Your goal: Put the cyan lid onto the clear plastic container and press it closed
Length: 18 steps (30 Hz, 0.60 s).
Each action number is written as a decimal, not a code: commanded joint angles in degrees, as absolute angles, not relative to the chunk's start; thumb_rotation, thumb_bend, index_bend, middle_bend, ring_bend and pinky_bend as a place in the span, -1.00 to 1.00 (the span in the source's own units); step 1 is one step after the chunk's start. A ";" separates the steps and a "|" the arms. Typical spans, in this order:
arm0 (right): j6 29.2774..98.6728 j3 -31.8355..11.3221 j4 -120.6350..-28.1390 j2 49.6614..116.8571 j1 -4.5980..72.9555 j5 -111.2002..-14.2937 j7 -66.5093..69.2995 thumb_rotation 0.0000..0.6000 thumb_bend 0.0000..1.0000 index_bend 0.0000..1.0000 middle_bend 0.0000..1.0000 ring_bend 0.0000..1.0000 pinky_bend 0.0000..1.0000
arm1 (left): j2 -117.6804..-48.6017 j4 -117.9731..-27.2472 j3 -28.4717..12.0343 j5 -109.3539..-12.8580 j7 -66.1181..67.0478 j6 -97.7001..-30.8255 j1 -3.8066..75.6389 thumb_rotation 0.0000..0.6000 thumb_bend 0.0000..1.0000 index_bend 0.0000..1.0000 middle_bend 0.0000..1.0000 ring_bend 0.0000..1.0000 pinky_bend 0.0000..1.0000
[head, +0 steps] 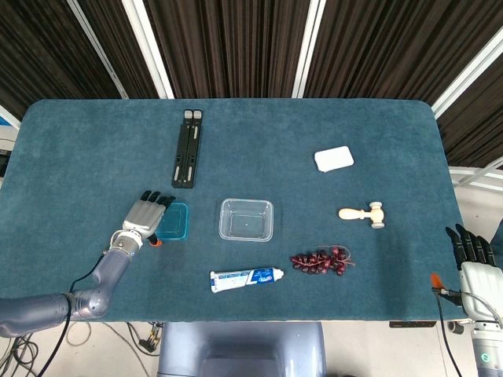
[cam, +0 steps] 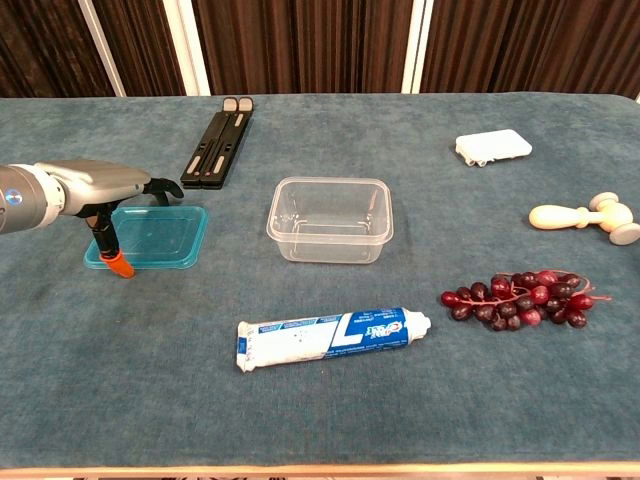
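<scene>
Two hands show. Taking the clear container (head: pixel 246 219) as the landmark, the left hand (head: pixel 145 216) hangs well to its left, palm down over the left edge of the cyan lid (head: pixel 174 222), fingers stretched forward and a little apart, grasping nothing. In the chest view its dark fingertips (cam: pixel 168 186) reach past the lid's far edge, right of its middle, and its orange-tipped thumb (cam: pixel 113 255) points down at the lid's near-left corner; whether it touches the lid cannot be told.

The lid lies flat on the table (head: pixel 71 149), just left of the container and apart from it. The container stands upright, open and uncovered.

Far to the container's right, off the table's right edge, the right hand (head: pixel 475 267) shows only in the head view, its dark fingers straight and side by side, nothing in them.

Around the container: a toothpaste tube (head: pixel 246 278) lies in front of it, a bunch of grapes (head: pixel 322 261) in front and to the right, a wooden mallet (head: pixel 363 214) to the right, a white pad (head: pixel 334 159) behind and to the right, and a black folding stand (head: pixel 188 147) behind and to the left.
</scene>
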<state>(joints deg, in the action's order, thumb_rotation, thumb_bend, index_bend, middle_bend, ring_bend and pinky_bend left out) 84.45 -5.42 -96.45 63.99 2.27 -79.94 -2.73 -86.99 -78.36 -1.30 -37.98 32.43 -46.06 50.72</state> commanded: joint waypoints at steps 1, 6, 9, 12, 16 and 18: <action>84.47 -5.42 -96.45 63.99 2.25 -79.93 -2.70 1.00 -0.28 -0.93 -1.00 -1.00 -1.00 | -87.10 -78.19 -1.34 -38.12 32.20 -46.19 50.56 1.00 -0.77 -0.82 -0.45 -1.00 -1.00; 84.40 -5.40 -96.52 63.96 2.26 -79.94 -2.68 1.00 -0.28 -0.93 -1.00 -1.00 -1.00 | -86.74 -78.49 -1.43 -38.28 31.87 -46.32 50.35 1.00 -0.73 -0.81 -0.41 -1.00 -1.00; 84.48 -5.39 -96.50 63.97 2.23 -79.99 -2.66 1.00 -0.28 -0.93 -1.00 -1.00 -1.00 | -86.18 -79.24 -1.88 -38.90 30.90 -46.57 50.07 1.00 -0.71 -0.80 -0.40 -1.00 -1.00; 84.47 -5.38 -96.51 63.96 2.22 -79.98 -2.63 1.00 -0.28 -0.93 -1.00 -1.00 -1.00 | -85.42 -80.11 -2.30 -39.72 29.79 -46.83 49.69 1.00 -0.70 -0.79 -0.40 -1.00 -1.00; 84.47 -5.38 -96.57 63.92 2.20 -79.96 -2.64 1.00 -0.28 -0.93 -1.00 -1.00 -1.00 | -84.59 -80.87 -2.70 -40.98 28.32 -47.24 49.08 1.00 -0.70 -0.79 -0.40 -1.00 -1.00; 84.50 -5.40 -96.59 63.91 2.19 -79.97 -2.65 1.00 -0.27 -0.93 -1.00 -1.00 -1.00 | -84.20 -81.16 -2.86 -41.38 27.71 -47.34 48.82 1.00 -0.70 -0.79 -0.40 -1.00 -1.00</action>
<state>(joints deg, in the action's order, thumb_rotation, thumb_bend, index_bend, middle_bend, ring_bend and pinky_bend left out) 84.49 -5.39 -96.59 63.92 2.20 -79.97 -2.65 -84.42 -80.97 -2.74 -41.19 27.96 -47.23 49.00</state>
